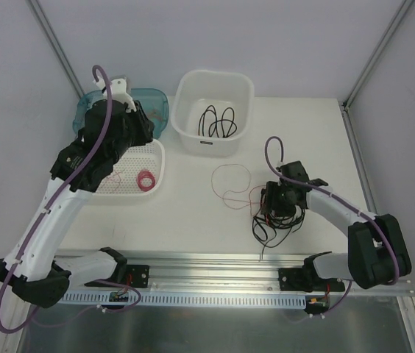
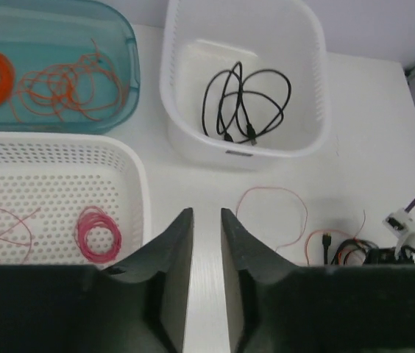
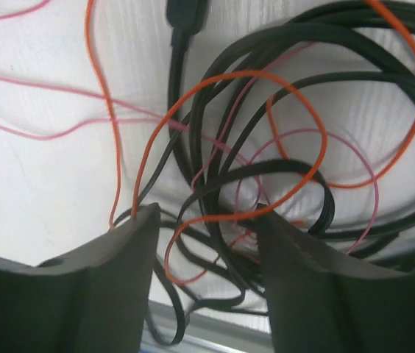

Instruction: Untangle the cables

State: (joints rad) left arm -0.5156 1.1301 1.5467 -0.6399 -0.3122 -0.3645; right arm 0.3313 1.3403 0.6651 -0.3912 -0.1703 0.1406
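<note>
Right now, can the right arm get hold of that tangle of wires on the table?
Likely yes: the right gripper sits directly over the cables, its jaws open, with black and orange loops lying between them. Nothing seems to block it.

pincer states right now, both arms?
Left pincer: slightly open, empty.
Right pincer: open, straddling the cables, not clamping them.

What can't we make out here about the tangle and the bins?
- Top view: right gripper covers the upper part of the cables; crossings there are hidden.
- Right wrist: cables run off the right and bottom edges; its fingers hide the lower loops.
- Top view: left arm covers most of the teal bin.
- Left wrist: orange coil is cut off by the left edge.
</note>
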